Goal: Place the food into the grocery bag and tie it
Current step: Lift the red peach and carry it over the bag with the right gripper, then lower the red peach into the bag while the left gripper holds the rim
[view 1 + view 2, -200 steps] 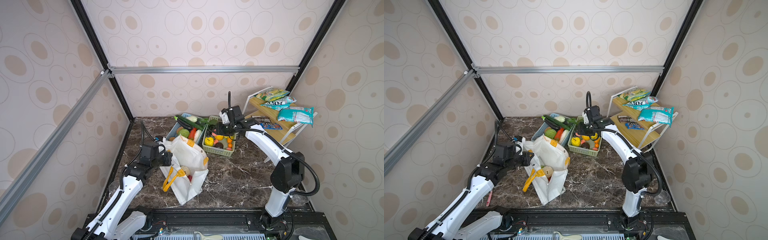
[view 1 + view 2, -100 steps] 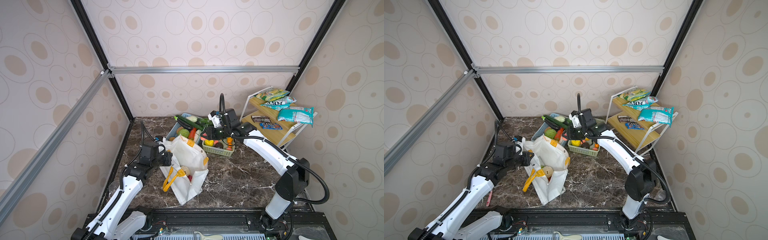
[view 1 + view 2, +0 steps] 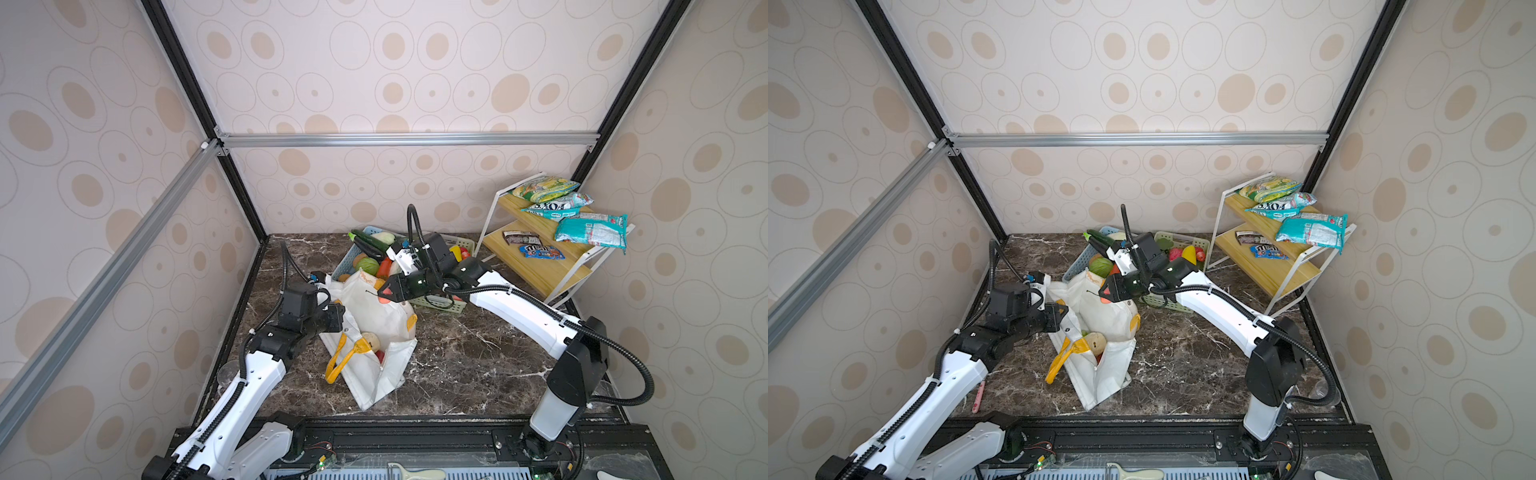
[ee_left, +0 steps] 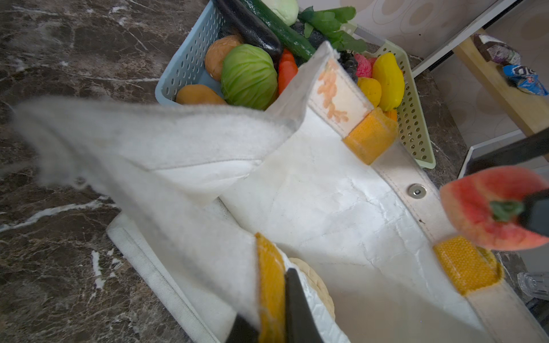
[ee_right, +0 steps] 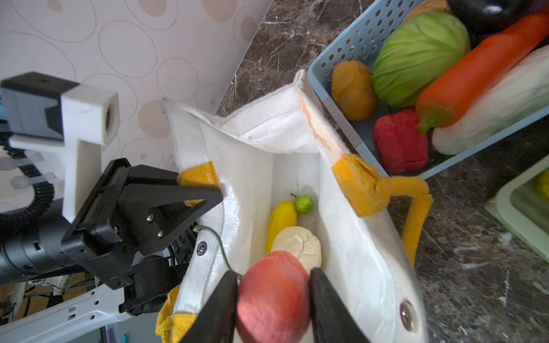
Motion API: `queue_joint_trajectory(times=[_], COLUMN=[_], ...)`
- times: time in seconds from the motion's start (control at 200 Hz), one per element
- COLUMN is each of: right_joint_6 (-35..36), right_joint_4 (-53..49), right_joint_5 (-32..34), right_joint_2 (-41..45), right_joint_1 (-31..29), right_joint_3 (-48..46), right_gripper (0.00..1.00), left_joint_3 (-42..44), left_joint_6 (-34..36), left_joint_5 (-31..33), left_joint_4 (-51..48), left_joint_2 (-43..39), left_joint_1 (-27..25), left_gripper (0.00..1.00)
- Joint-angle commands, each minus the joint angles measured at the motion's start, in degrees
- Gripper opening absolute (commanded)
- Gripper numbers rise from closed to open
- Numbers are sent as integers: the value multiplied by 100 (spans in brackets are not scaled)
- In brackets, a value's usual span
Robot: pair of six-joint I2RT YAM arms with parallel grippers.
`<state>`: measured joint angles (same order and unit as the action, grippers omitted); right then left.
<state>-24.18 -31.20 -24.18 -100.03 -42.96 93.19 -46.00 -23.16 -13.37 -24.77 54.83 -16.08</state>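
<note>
Since the earlier frames the right gripper has swung away from the pale green slotted plastic basket and now stands over the open mouth of the white fabric grocery bag; the left arm shows no change of position. Right gripper jaws are clamped on a glossy red-pink toy fruit with a green stem, one finger on each side. That fruit hangs above the bag's opening, near the rim carrying the metal snap button, and is not yet inside. Left gripper is pressed together on the bag's opposite rim at a yellow-orange strap tab, with that side raised and the mouth open. Inside the bag lie a yellow elongated toy fruit, a small green round toy fruit and a cream-coloured rounded piece, close together. Light blue slotted plastic basket, loaded with toy vegetables, stands just beside the bag's far corner; whether they touch cannot be told. Bag rests on the dark marble-patterned tabletop.
</note>
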Motion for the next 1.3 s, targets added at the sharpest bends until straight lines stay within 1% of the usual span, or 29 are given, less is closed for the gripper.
queue_joint_trajectory(times=[0.0,0.18,0.465,1.03,1.295], right_joint_6=[185,59,-199,-455,-516], right_joint_4=[-231,-54,-207,-3,31], right_joint_5=[151,266,918,1010,1048], right_joint_2=[-253,-471,-988,-1719,-1908], right_joint_1=[-150,-307,-401,-543,-550], right_joint_3=[81,60,251,488,521], right_gripper=[40,41,42,48,48], left_joint_3=[-89,-86,-117,-24,-36], left_joint_6=[-49,-45,3,43,33], left_joint_5=[10,-6,7,2,23], left_joint_4=[166,158,144,146,131], left_joint_2=[-80,-93,-95,-130,-142], left_joint_1=[9,13,13,15,10], left_gripper=[0,0,0,0,0])
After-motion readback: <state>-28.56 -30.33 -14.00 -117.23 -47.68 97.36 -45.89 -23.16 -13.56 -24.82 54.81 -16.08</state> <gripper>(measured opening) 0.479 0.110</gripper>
